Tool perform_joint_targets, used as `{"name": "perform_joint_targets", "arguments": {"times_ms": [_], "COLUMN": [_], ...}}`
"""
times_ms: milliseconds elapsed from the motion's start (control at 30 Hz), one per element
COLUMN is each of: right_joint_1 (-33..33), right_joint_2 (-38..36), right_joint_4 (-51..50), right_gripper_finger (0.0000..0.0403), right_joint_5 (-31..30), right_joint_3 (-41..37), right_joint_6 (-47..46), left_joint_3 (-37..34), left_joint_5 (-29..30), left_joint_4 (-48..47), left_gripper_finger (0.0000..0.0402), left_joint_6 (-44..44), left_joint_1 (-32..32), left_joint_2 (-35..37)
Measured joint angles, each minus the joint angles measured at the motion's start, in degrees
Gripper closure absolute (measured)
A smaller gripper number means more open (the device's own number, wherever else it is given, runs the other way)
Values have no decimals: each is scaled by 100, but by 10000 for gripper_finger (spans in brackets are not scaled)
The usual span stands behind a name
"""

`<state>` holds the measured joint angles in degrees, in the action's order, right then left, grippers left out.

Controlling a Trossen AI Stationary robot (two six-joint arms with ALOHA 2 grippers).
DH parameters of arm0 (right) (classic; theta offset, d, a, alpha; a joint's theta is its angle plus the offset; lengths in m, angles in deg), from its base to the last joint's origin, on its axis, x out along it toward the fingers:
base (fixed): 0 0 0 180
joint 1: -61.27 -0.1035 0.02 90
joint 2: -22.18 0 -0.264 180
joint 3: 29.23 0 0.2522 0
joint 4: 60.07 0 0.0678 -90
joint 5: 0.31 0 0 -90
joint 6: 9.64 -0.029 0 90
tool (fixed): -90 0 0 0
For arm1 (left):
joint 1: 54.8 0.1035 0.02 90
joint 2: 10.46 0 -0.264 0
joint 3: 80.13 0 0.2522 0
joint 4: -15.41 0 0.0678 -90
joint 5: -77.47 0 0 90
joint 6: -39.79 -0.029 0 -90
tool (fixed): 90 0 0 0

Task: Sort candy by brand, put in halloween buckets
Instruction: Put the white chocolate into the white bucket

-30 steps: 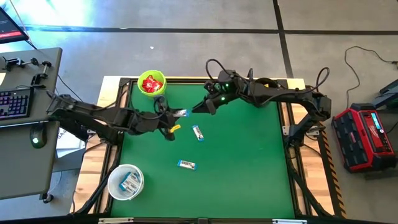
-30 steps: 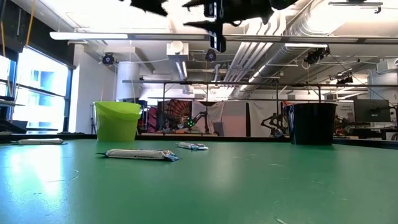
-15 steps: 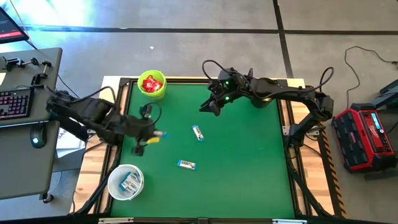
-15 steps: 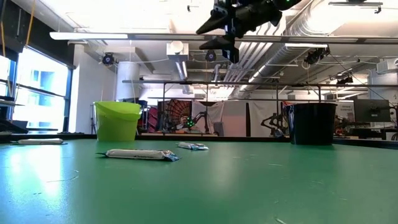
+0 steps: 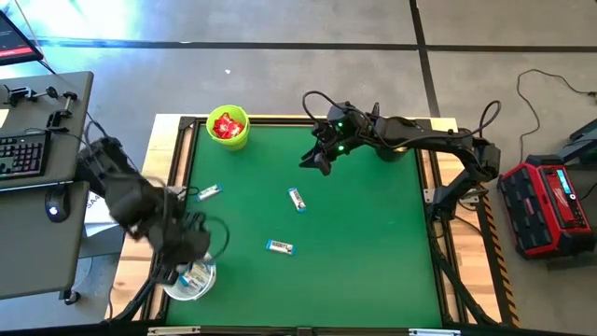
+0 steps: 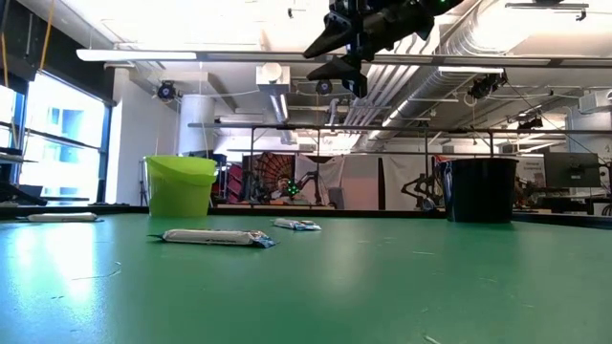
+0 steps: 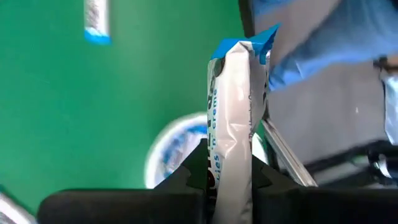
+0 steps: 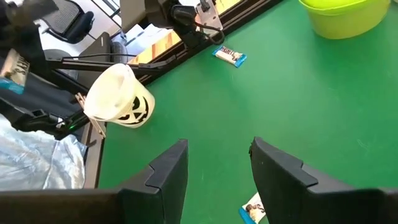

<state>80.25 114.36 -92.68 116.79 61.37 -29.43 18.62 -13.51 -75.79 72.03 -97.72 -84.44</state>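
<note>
My left gripper (image 7: pixel 230 180) is shut on a slim white-and-blue candy bar (image 7: pixel 233 112) and hangs over the white bucket (image 5: pixel 189 278), which holds more such bars. The bucket (image 7: pixel 177 149) shows below the held bar. Three more bars lie flat on the green table (image 5: pixel 207 192) (image 5: pixel 297 198) (image 5: pixel 279 246). The lime green bucket (image 5: pixel 228 127) with red packets stands at the far left. The black bucket (image 6: pixel 478 188) stands at the far right. My right gripper (image 5: pixel 312 161) hangs open high above the far middle, nothing between its fingers (image 8: pixel 168 168). My left gripper pinches the bar's near end (image 7: pixel 231 171) between its two fingers, one on each flat face. The rest of the bar sticks out past the fingertips along the line of the fingers. The fingers point steeply down. The bar is lifted clear of table and bucket.
The table has a raised wooden frame (image 5: pixel 187 121). A desk with a keyboard (image 5: pixel 23 154) stands left of it, a red device (image 5: pixel 550 201) on the floor to the right. The right half of the green top (image 5: pixel 373 252) holds only the black bucket.
My left gripper has swung with the bar from the table's middle toward the near left corner, over the white bucket, and has tipped from nearly level to pointing steeply down. The bar near the left edge, hidden under that arm before, shows now.
</note>
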Motion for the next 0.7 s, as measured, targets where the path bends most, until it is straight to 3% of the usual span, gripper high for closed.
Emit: {"name": "perform_joint_targets", "arguments": {"times_ms": [167,367,700], "right_joint_1": [0,2,0], "right_joint_2": [0,0,0], "right_joint_4": [2,3,4], "right_gripper_finger": [242,242,242], "right_joint_5": [-4,-4,-25], "right_joint_3": [0,0,0], "right_joint_6": [89,231,231], "left_joint_3": [-93,-840,-2060], "left_joint_5": [-30,-198,-1147], "left_joint_4": [-316,-36,294], "left_gripper_finger": [387,395,396], "left_joint_6": [1225,2683,2762], "left_joint_1": [-717,-1130,-1241], "left_joint_2": [-322,-83,-26]}}
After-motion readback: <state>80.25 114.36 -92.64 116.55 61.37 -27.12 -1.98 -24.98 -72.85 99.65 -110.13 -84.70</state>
